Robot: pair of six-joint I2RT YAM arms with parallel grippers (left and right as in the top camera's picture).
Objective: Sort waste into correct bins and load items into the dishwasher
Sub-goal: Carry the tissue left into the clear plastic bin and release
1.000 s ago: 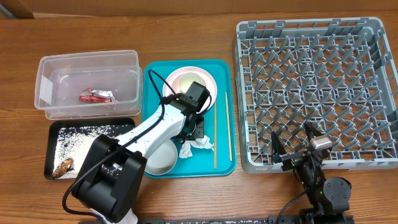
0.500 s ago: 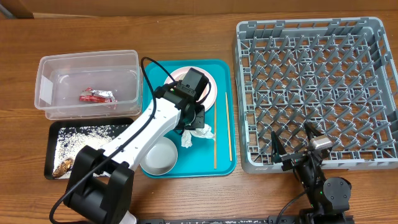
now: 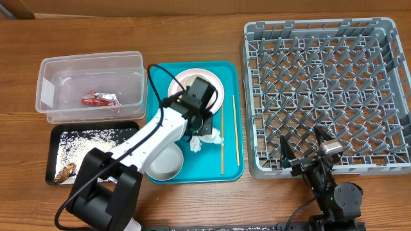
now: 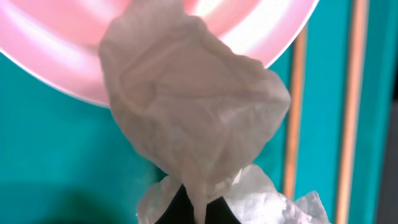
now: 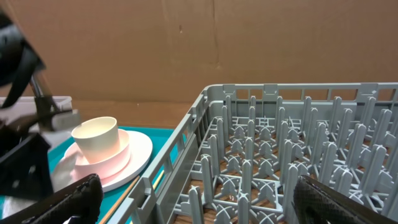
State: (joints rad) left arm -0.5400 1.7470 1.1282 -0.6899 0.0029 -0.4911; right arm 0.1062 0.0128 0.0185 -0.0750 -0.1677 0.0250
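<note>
My left gripper [image 3: 204, 130] is shut on the crumpled white tissue [image 3: 207, 140] over the teal tray [image 3: 205, 168], just in front of the pink plate [image 3: 217, 90]. In the left wrist view the tissue [image 4: 186, 106] hangs from the pinched jaws at the bottom edge, partly covering the plate [image 4: 68, 56]. Two chopsticks [image 3: 223, 144] lie on the tray's right side. A white bowl [image 3: 164, 162] sits at the tray's front left. My right gripper [image 3: 305, 154] stands open at the near edge of the grey dish rack [image 3: 321, 25]. A small white cup [image 5: 96, 138] stands on the plate.
The clear tub [image 3: 90, 62] at the left holds the red wrapper [image 3: 98, 99]. In front of it the black tray [image 3: 50, 154] holds white grains and a brown bit [image 3: 65, 172]. My left arm stretches across the tray's left half.
My left gripper has carried the tissue a little back and up, toward the plate. The right arm has not moved.
</note>
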